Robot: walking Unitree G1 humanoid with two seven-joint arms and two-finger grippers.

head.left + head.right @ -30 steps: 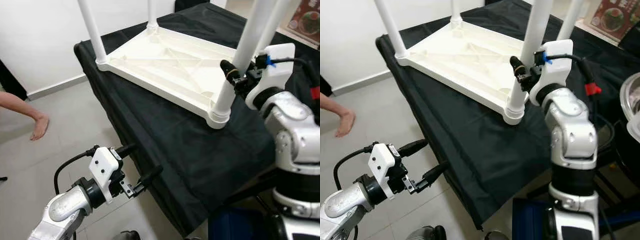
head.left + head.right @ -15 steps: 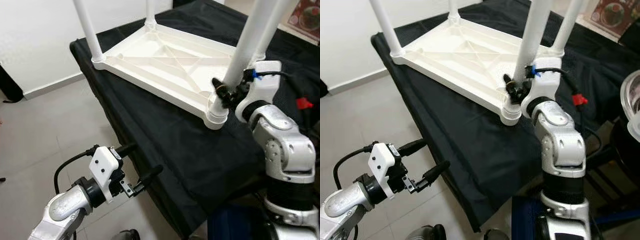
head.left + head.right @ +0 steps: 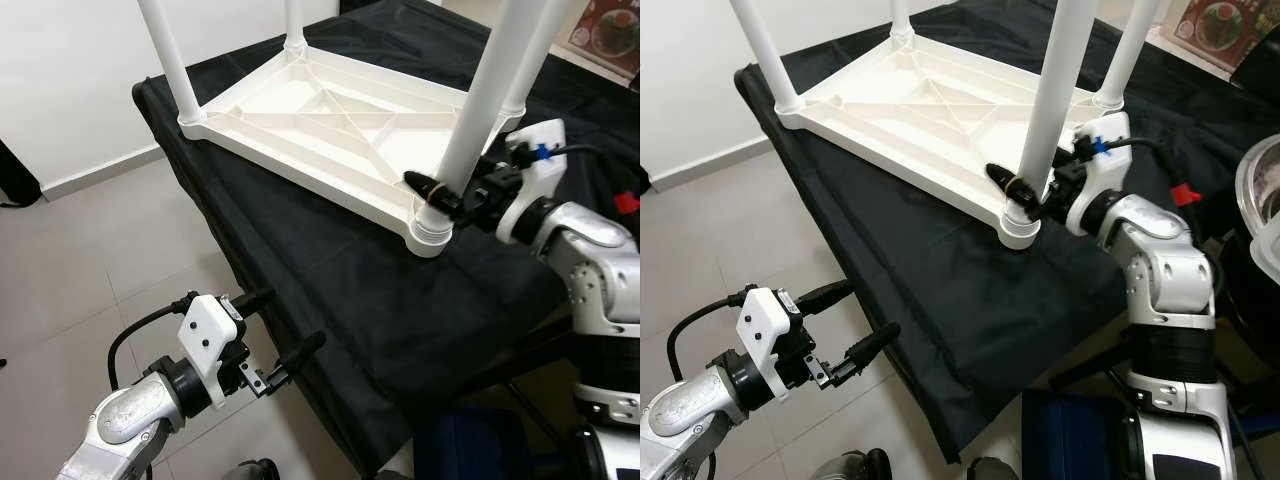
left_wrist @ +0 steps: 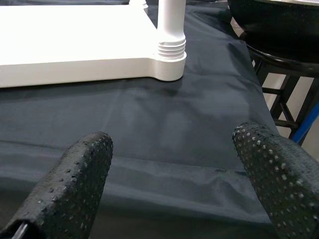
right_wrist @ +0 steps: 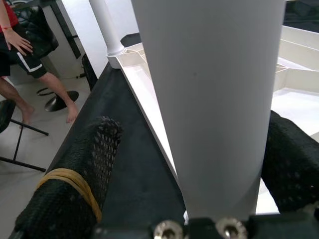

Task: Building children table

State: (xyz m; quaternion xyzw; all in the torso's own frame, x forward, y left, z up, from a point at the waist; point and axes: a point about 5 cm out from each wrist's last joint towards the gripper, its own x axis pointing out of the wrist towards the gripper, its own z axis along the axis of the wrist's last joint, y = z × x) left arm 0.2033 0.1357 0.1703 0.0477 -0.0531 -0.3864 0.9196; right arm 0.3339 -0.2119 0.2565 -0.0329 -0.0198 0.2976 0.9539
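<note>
Fingers of my right gripper [image 3: 1025, 195] straddle the nearest white table leg [image 3: 1052, 95] just above its socket, not visibly clamping; my left gripper [image 3: 283, 333] hangs spread beside the black-draped desk [image 3: 330, 290].

- No text, label, brand or number can be read in any of the views.
- The red printed sheet [image 3: 603, 28] at the far corner, behind the black cloth, carries a picture, but its print is too small to read.
</note>
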